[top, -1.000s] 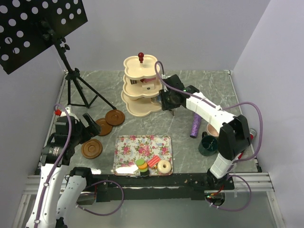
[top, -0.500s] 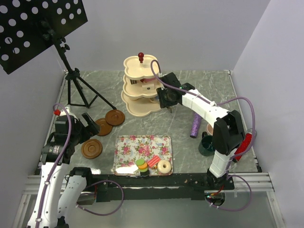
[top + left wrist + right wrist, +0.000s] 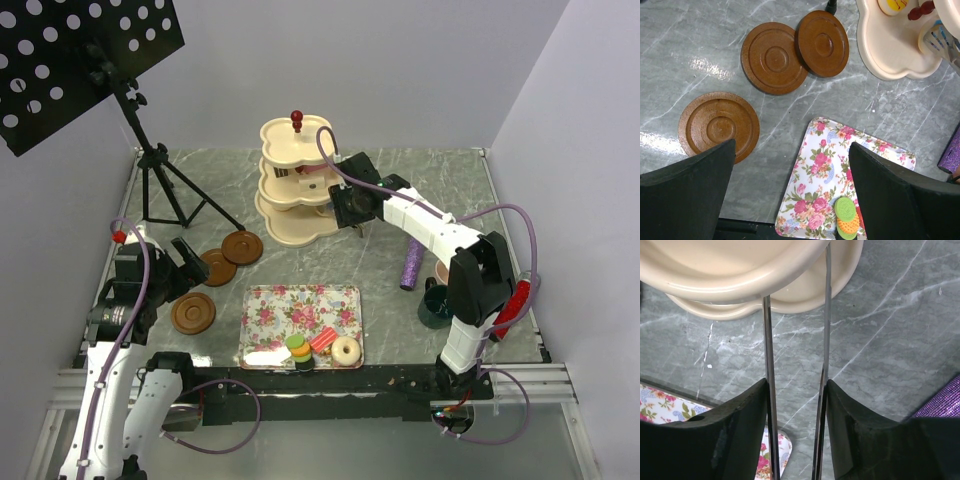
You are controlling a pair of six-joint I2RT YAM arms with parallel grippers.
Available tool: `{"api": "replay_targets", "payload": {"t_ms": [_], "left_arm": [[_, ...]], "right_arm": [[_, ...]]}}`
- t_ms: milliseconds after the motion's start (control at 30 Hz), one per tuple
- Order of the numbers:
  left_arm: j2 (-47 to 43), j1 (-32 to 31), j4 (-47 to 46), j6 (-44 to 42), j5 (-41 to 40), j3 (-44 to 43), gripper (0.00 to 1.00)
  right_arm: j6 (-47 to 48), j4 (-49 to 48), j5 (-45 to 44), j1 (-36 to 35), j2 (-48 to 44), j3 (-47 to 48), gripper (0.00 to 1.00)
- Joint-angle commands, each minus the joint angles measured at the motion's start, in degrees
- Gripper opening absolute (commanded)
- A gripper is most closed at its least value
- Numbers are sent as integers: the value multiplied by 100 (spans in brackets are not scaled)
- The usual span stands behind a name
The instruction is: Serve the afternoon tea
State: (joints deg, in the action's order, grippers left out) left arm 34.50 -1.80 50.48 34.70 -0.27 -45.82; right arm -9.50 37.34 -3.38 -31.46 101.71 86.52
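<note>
From above, I am watching the right arm (image 3: pixel 425 225) reaching at the cream stand (image 3: pixel 290 195).

Left wrist: my left fingers (image 3: pixel 690 190) are hanging wide and empty over the desk (image 3: pixel 690 50), with a brown saucer (image 3: pixel 719 127) just beyond one and the floral tray (image 3: pixel 825 165) with macarons (image 3: pixel 846 220) between.

Right wrist: my right fingers (image 3: pixel 740 430) are standing partly parted, with the tips against the arms of metal tongs.

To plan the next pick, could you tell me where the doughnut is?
Top view: the doughnut sits at the floral tray's near right corner, beside the pink cake slice.
</note>
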Motion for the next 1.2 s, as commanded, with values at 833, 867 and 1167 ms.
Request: {"api": "replay_targets", "payload": {"t_ms": [833, 867, 1167], "left_arm": [[-58, 49, -117, -95, 141, 38, 100], [-49, 57, -117, -86, 142, 38, 100], [-66, 48, -126, -95, 185, 38, 100]], "right_arm": [[-131, -52, -23, -88, -1328, -671, 62], [-157, -26, -31, -97, -1434, -776, 62], [-412, 414, -58, -518, -2462, -1585, 61]]}}
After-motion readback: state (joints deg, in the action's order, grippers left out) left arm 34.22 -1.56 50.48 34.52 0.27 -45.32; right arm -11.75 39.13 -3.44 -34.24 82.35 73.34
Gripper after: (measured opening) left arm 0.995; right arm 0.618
